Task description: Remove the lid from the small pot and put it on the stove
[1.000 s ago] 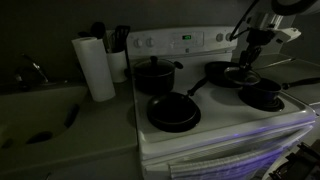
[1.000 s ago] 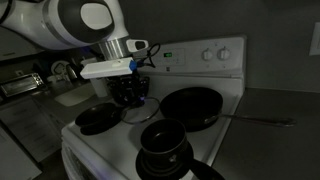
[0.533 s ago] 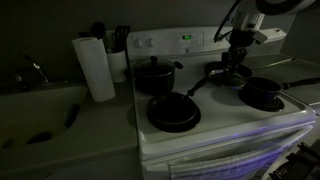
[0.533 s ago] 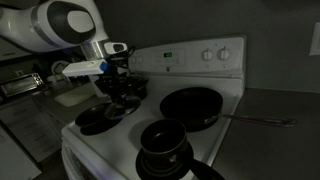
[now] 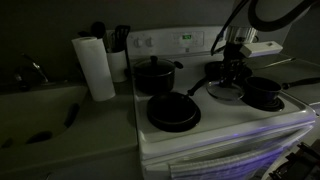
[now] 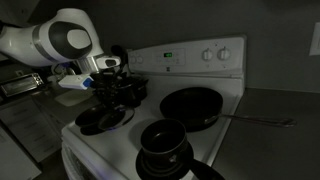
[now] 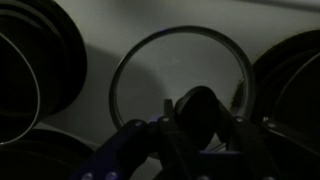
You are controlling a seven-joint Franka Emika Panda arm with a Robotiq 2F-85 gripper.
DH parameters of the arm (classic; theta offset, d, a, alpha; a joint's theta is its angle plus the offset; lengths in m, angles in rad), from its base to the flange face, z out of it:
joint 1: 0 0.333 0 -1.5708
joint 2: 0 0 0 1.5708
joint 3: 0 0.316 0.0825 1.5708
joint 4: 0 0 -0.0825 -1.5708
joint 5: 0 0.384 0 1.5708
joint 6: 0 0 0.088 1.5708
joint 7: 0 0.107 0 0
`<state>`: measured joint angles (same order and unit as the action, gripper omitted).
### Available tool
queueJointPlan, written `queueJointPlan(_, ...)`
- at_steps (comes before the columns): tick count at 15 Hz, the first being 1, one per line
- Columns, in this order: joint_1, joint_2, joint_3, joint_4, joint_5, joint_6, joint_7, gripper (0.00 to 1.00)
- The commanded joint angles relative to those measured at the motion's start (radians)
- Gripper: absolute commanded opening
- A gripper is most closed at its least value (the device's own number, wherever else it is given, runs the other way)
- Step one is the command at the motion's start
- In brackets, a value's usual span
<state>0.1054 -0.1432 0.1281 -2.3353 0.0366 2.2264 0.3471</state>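
Jaws stand narrow, closed from either side on the dark knob (image 7: 200, 112) of the lid (image 7: 170, 65), which the wrist view shows as a pale thin ring with a see-through centre and white stove top visible through the glass. In an exterior view the lid (image 5: 224, 93) sits low over a bare white patch of the stove (image 5: 180, 42), off the small pot (image 5: 262, 94) and just beside it; the light is dim, so I cannot tell whether the rim is touching the surface or hanging just above it. The small pot stands uncovered on its burner near the stove's front edge. Dark round cookware curves in at both sides of the wrist view, close to the lid but apart from it. Farther out, a taller black pot (image 5: 153, 76) with its own dark lid occupies a rear burner, a flat black frying pan (image 5: 173, 112) lies in front of it, and a paper towel roll (image 5: 95, 67) stands upright on the counter beside the stove.
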Motion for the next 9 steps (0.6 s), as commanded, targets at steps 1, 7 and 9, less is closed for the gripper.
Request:
queueJointPlan(1,-0.007,-0.002,-0.003,-0.079,0.043,0.154,0.024,0.15)
queueJointPlan(7,-0.014,0.064,-0.003,-0.167,0.025,0.383,0.077,0.15)
queueJointPlan(9,-0.006,0.075,-0.007,-0.170,0.055,0.387,0.048,0.15)
